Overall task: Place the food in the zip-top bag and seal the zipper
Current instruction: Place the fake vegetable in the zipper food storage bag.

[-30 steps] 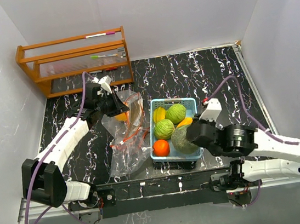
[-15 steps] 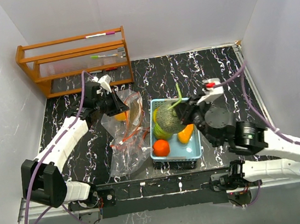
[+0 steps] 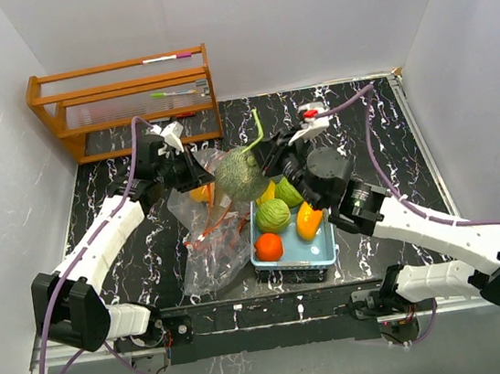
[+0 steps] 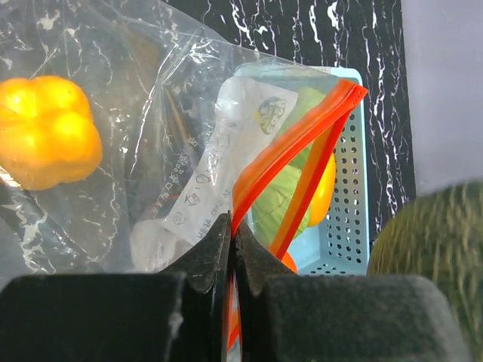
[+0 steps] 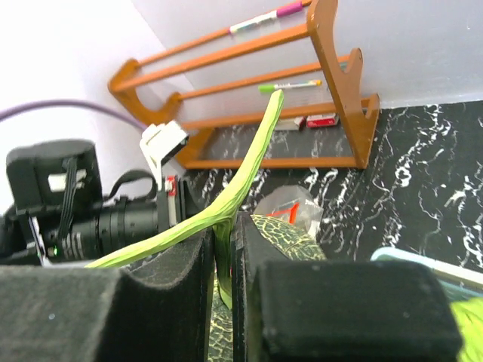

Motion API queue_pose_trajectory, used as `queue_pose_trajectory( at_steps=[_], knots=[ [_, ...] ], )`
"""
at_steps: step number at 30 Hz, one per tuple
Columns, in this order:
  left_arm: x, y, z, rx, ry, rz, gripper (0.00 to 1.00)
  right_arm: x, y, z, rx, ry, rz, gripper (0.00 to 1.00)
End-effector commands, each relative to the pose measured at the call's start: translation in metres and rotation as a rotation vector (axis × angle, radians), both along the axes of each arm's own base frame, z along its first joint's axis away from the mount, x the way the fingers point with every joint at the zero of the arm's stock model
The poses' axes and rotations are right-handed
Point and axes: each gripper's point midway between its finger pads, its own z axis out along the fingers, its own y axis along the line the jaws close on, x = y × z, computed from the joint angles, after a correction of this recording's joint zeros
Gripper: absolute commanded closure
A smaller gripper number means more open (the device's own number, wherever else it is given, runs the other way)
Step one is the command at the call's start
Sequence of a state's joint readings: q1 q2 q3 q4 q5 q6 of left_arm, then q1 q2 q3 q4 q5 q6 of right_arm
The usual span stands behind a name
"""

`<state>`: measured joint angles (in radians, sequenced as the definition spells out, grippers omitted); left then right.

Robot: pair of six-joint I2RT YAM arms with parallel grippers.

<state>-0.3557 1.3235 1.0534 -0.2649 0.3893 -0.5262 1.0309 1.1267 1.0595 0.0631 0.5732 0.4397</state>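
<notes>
On the left: reaches up from the near-left corner of the desk point(image 3: 362, 126) toward its middle, elbow low, wrist turned to the right. Ends in the left gripper point(image 3: 187, 171) point(image 4: 232, 226), jaws pressed together on the red zipper strip point(image 4: 294, 143) of the zip-top bag point(image 3: 211, 252) point(image 4: 151, 113), pinching one edge of the mouth and holding it raised above the desk. Inside the clear film, at the far end of the bag: a yellow-orange pepper point(image 3: 201, 193) point(image 4: 45, 132).

On the right: arcs from the near-right corner across to mid-desk, forearm passing over the light-blue basket point(image 3: 298, 260) point(image 4: 355, 196), wrist pointed left toward the bag's mouth. Ends in the right gripper point(image 3: 261, 155) point(image 5: 224, 226), jaws all but closed, clamping the thin green stem point(image 3: 258, 129) point(image 5: 253, 162) of the netted melon point(image 3: 238, 177) point(image 4: 438, 249) point(image 5: 279, 234). Carries the melon in the air between basket and bag, just beside the left gripper; whether touching the film, cannot tell.

In the basket, toward the near edge at mid-desk: two light-green cabbage balls point(image 3: 273, 214), an orange point(image 3: 269, 246) at its near-left corner, a second pepper point(image 3: 309, 221), and a yellow piece point(image 3: 267, 191) partly hidden.

At the far-left corner: a wooden rack point(image 3: 124, 102) point(image 5: 332, 83) with markers on its rails.
</notes>
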Motion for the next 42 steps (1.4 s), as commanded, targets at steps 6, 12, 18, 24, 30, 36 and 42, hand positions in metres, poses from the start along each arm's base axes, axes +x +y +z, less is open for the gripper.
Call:
queue_pose_trajectory(
  at_steps=[6, 12, 18, 24, 30, 36, 42],
  knots=[
    [-0.006, -0.011, 0.069, -0.115, -0.094, -0.029, 1.00, 0.007, 0.010, 0.048, 0.327, -0.135, 0.233, 0.92],
    [-0.004, -0.013, 0.043, -0.121, -0.045, -0.017, 1.00, -0.012, 0.022, 0.073, 0.362, -0.212, 0.368, 0.92],
    [-0.002, -0.015, 0.020, -0.123, 0.003, -0.003, 1.00, -0.029, 0.022, 0.086, 0.411, -0.261, 0.448, 0.92],
    [-0.002, -0.018, 0.033, -0.158, -0.009, -0.003, 1.00, -0.030, 0.034, 0.070, 0.453, -0.252, 0.522, 0.92],
    [-0.011, -0.026, 0.052, -0.235, -0.009, -0.039, 1.00, -0.007, 0.031, 0.027, 0.521, -0.192, 0.534, 0.92],
    [-0.025, -0.029, 0.056, -0.271, 0.012, -0.079, 1.00, 0.030, 0.020, -0.019, 0.465, -0.079, 0.367, 0.92],
    [-0.034, -0.027, 0.048, -0.257, 0.037, -0.090, 1.00, 0.056, -0.010, -0.043, 0.386, -0.019, 0.124, 0.92]
  ],
)
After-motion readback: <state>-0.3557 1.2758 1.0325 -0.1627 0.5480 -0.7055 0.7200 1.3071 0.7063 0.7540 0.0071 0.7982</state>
